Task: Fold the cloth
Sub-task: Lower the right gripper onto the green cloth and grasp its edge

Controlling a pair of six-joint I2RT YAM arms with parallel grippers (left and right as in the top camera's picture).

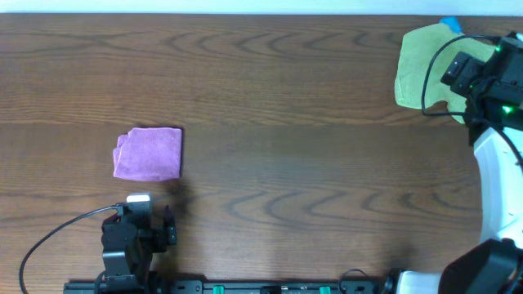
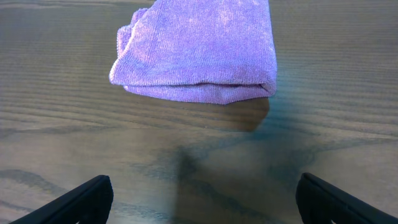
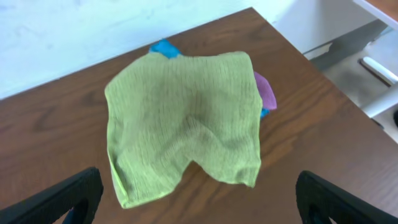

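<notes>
The lime-green cloth [image 1: 421,67] lies rumpled and spread at the table's far right corner; in the right wrist view it [image 3: 183,118] covers a blue cloth [image 3: 163,48] and a purple cloth [image 3: 266,92] that peek out at its edges. My right gripper [image 3: 198,202] is open and empty, hovering well above the green cloth; in the overhead view it [image 1: 472,75] partly hides the cloth. My left gripper [image 2: 202,199] is open and empty, low near the table's front left.
A folded purple cloth [image 1: 149,153] lies at the left of the table, just ahead of the left gripper, also in the left wrist view [image 2: 199,50]. The table's right edge [image 3: 317,81] runs close by the green cloth.
</notes>
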